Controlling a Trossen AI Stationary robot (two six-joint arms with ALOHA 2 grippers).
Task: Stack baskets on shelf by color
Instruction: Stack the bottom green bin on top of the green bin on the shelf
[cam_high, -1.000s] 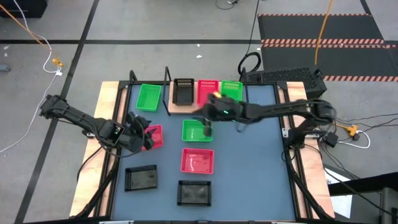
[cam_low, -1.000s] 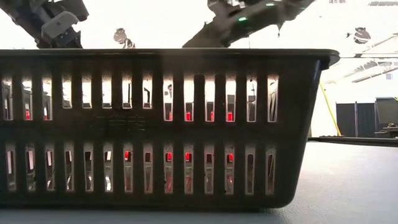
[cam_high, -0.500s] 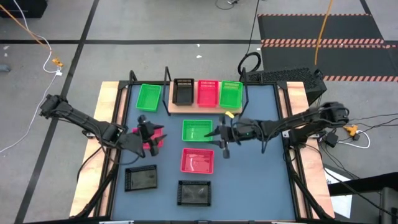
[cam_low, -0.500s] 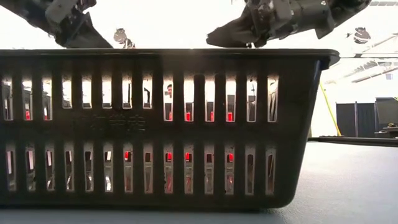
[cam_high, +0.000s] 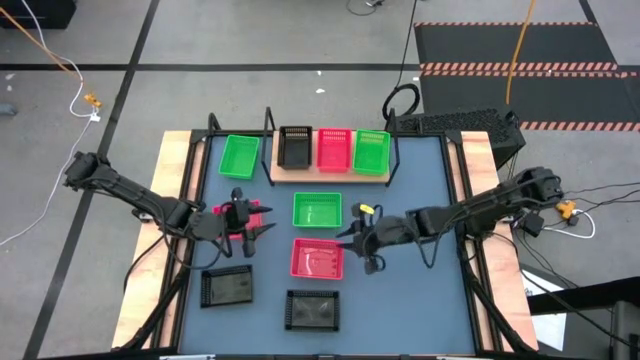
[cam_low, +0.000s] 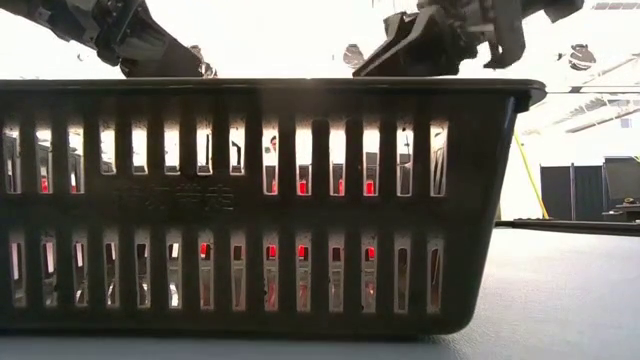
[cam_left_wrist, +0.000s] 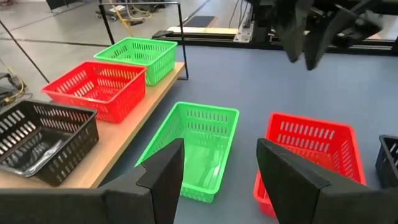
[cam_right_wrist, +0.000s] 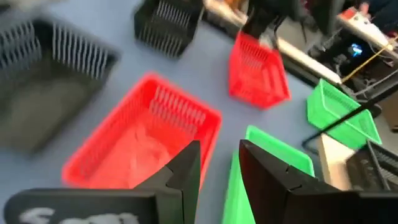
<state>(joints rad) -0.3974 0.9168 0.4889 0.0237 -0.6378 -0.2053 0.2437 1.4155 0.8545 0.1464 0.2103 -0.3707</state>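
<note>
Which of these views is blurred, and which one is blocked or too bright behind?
Right wrist view: smeared by motion blur, the red basket soft-edged. Low view: a black basket fills the frame, backlit, the room above it washed out white. High view and left wrist view: sharp and evenly lit.

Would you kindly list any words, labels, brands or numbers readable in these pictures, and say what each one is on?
No text can be read for certain.
Raised moulded characters on the near wall of the black basket in the low view: too faint to read.
The other baskets, the shelf and both arms show no legible label or number.
</note>
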